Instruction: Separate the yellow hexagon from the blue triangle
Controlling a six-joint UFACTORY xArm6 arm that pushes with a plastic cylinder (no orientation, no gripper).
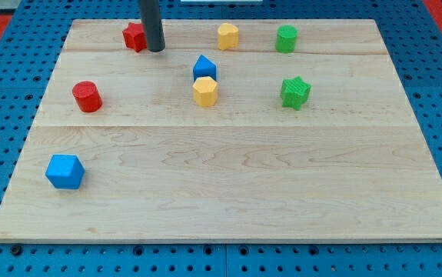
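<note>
The yellow hexagon (205, 91) lies near the board's middle, towards the view's top. The blue triangle (204, 68) sits just above it, touching or nearly touching it. My rod comes down from the view's top and my tip (156, 49) rests on the board at the upper left. It is right beside a red star-shaped block (134, 36), and well to the left of and above the blue triangle and the yellow hexagon.
A second yellow block (227, 36) and a green cylinder (286, 38) stand near the top edge. A green star (295, 92) is at the right, a red cylinder (87, 96) at the left, a blue cube (65, 171) at the lower left. The wooden board (244, 192) lies on blue pegboard.
</note>
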